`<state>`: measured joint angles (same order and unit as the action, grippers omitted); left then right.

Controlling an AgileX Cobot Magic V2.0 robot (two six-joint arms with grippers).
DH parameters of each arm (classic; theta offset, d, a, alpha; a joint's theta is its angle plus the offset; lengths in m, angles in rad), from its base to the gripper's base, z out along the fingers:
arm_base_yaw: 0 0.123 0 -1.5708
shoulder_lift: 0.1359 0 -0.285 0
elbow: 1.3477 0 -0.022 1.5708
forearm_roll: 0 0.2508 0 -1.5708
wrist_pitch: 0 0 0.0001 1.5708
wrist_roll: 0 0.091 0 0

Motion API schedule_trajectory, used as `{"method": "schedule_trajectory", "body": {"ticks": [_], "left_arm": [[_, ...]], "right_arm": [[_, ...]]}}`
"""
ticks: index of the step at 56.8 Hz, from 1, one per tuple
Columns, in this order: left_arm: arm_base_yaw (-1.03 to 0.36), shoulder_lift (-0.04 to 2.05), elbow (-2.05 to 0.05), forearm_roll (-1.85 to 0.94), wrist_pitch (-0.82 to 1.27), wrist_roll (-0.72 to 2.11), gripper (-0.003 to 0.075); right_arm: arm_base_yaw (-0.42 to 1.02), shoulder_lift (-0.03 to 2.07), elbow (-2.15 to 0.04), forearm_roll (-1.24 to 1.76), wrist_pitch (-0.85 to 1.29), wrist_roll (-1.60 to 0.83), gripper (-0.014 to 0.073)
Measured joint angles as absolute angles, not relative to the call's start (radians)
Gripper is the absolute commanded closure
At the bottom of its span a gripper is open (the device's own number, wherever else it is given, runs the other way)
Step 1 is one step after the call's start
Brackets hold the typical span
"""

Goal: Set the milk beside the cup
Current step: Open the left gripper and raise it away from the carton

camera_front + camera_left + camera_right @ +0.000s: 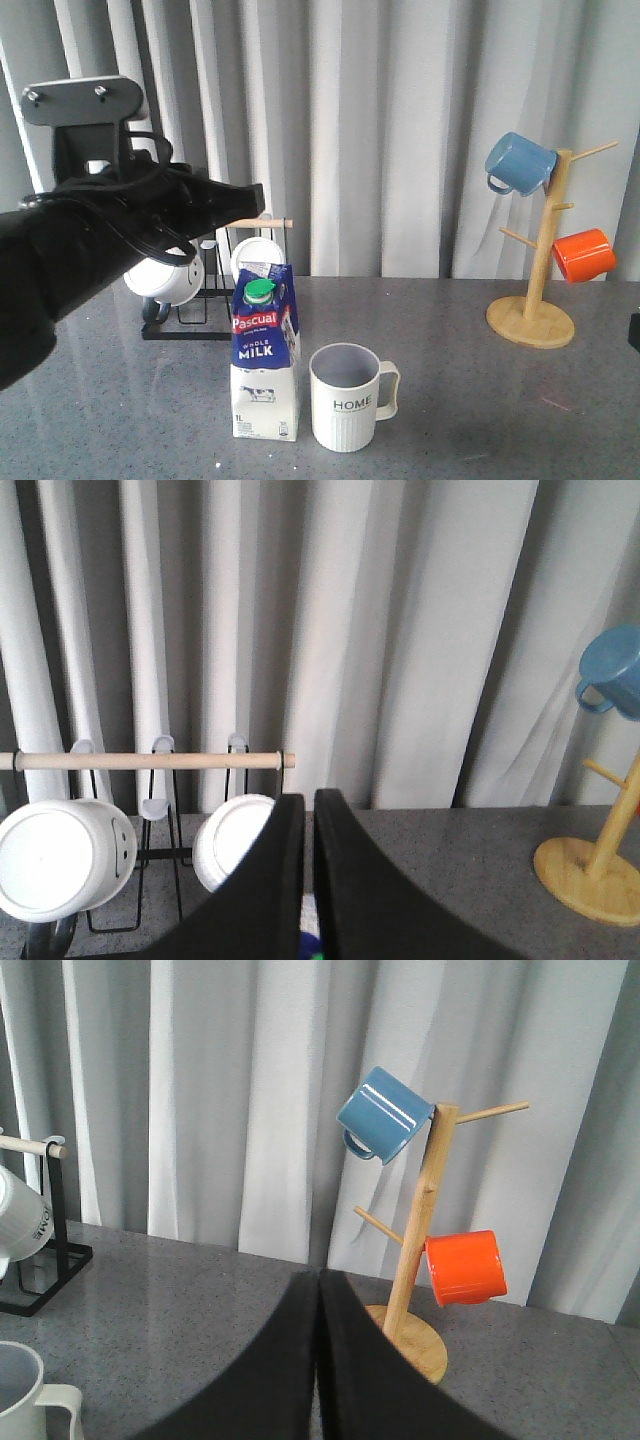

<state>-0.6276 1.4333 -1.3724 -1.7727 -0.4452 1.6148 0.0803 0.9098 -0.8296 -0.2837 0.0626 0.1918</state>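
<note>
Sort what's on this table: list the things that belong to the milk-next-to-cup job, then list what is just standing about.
Belongs to the job:
- milk, upright on the table
- cup marked HOME, just beside the milk

Just standing about:
- wooden mug tree
- blue mug and orange mug hanging on it
- black wire rack
- white mugs hanging on it

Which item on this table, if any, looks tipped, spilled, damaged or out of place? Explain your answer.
Nothing stands out. The milk carton stands upright, cap on, close beside the upright HOME cup. No spill shows on the table. The blue mug and orange mug hang tilted on the wooden mug tree, as intended.
</note>
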Motion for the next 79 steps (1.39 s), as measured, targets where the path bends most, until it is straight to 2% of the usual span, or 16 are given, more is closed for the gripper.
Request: {"method": "schedule_trajectory", "body": {"ticks": [12, 28, 43, 51, 57, 66, 73, 79], "left_arm": [[-0.628, 1.414, -1.372, -1.773, -0.404, 1.604, 0.0728], [-0.628, 1.415, -1.372, -1.748, -0.079, 1.592, 0.0728], [-0.648, 1.416, -1.362, -1.724, -0.132, 1.553, 0.0728], [-0.690, 1.415, -1.295, -1.328, -0.175, 1.243, 0.0728], [-0.688, 1.394, -1.221, -0.847, -0.136, 0.762, 0.0728], [-0.601, 1.290, -1.112, -0.174, 0.063, 0.082, 0.0727], [-0.506, 1.181, -1.018, 0.097, 0.239, -0.242, 0.0727], [-0.427, 1.068, -0.897, 0.154, 0.277, -0.269, 0.0727]], "right_arm": [[0.080, 0.910, -0.830, -0.284, 0.063, 0.192, 0.0602], [0.080, 0.910, -0.830, -0.284, 0.063, 0.192, 0.0602], [0.080, 0.910, -0.830, -0.284, 0.063, 0.192, 0.0602], [0.080, 0.910, -0.830, -0.284, 0.063, 0.192, 0.0602], [0.080, 0.910, -0.830, -0.284, 0.063, 0.192, 0.0602], [0.080, 0.910, -0.830, -0.284, 0.063, 0.192, 0.0602], [0.080, 0.910, -0.830, -0.284, 0.063, 0.192, 0.0602], [0.080, 0.910, -0.830, -0.284, 0.063, 0.192, 0.0602]]}}
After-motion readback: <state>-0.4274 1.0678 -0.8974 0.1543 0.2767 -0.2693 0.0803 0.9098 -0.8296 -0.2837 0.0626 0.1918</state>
